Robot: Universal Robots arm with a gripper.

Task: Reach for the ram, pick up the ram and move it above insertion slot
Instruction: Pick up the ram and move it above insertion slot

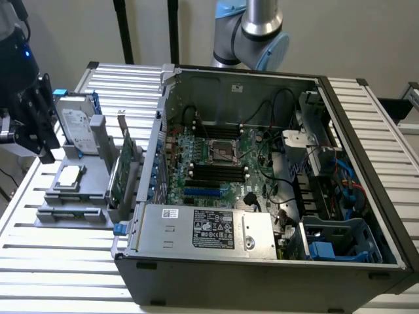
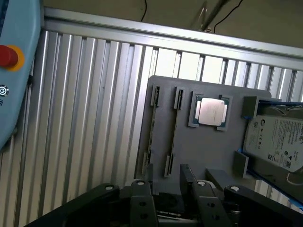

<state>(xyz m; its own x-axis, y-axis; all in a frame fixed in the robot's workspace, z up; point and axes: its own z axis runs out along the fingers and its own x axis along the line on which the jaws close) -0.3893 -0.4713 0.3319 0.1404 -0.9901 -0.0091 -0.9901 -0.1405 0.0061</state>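
Reach step, judged from the layout: the tool (image 2: pixel 163 178) hangs over the grey holder (image 2: pixel 203 151) on the slatted table (image 2: pixel 85 118), its fingers (image 2: pixel 142 203) spread apart with nothing between them, so no grasp is made yet; the ram (image 2: pixel 150 137) stands on edge in the holder's outermost slot, the one furthest from the hard drive (image 2: pixel 278 142), with 1 apparently vacant slot and then the processor chip (image 2: pixel 211 111) between them; the tool is near one end of the ram, not touching it; a grasp, on this reading, calls for the 2 fingers to straddle the thin board squarely and close gently, since the stick is narrow and the slot walls stand just beside it; the open computer case (image 1: pixel 262 163) with its black insertion slots (image 1: pixel 216 171) lies well apart, toward the exterior view's right; arm pose: wrist at the exterior view's left, tool pointing down at the table, a silver-and-blue joint (image 1: pixel 258 29) standing behind the case.
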